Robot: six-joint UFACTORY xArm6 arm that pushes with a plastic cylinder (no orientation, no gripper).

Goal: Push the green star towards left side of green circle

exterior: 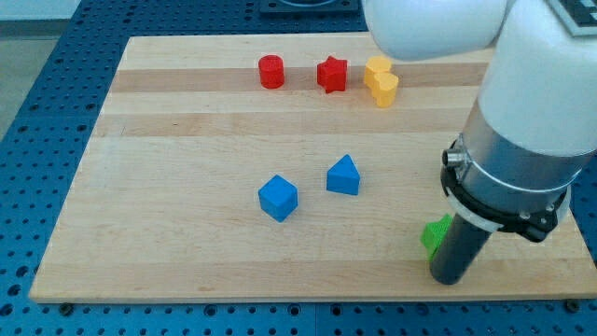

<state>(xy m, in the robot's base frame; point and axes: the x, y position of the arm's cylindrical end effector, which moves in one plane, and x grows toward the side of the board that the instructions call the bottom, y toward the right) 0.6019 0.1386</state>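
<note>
No jaws here, just a rod, gripping nothing; my tip sits near the board's bottom edge, touching a green block at its upper left, likely the star, mostly hidden; contact suits a leftward push; green circle not visible, possibly behind the arm; blue cube well left.

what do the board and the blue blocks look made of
Board: looks like wood, pale with lengthwise grain and darker strips, satin finish. Blue cube and blue wedge-like block: probably plastic or painted wood, uniform colour, matte with soft highlights; I cannot tell which.
</note>
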